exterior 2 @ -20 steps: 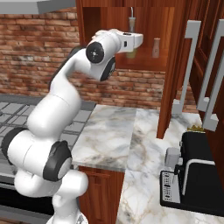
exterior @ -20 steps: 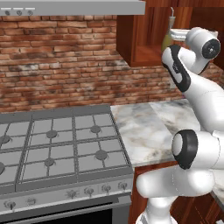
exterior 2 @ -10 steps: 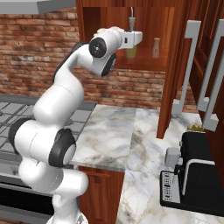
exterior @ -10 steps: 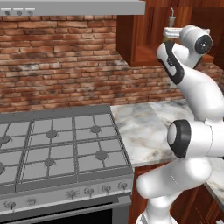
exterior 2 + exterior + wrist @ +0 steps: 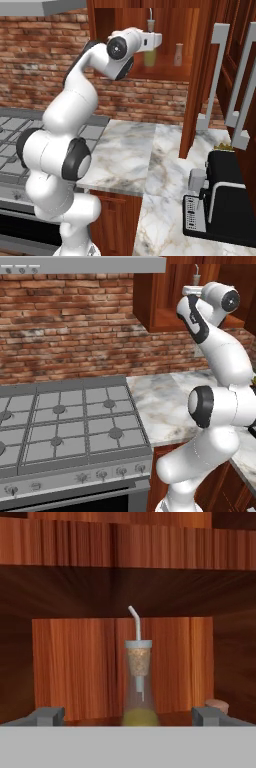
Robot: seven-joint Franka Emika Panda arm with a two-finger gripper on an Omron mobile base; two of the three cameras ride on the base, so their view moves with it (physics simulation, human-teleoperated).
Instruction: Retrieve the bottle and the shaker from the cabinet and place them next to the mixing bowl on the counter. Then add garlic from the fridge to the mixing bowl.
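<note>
Two fingertips (image 5: 47, 714) spread wide: gripper (image 5: 129, 716) released, empty, bottle (image 5: 138, 687) centred between them on cabinet (image 5: 175, 75) shelf, shaker (image 5: 178, 54) beside.

White arm (image 5: 65, 115); dark joints

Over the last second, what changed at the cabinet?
The arm swung further up and in toward the open cabinet, bringing the open gripper level with the shelf and lined up on the bottle, which now stands between the fingertips' line of approach. Nothing was gripped. The bottle, the shaker and the counter stayed put.
</note>
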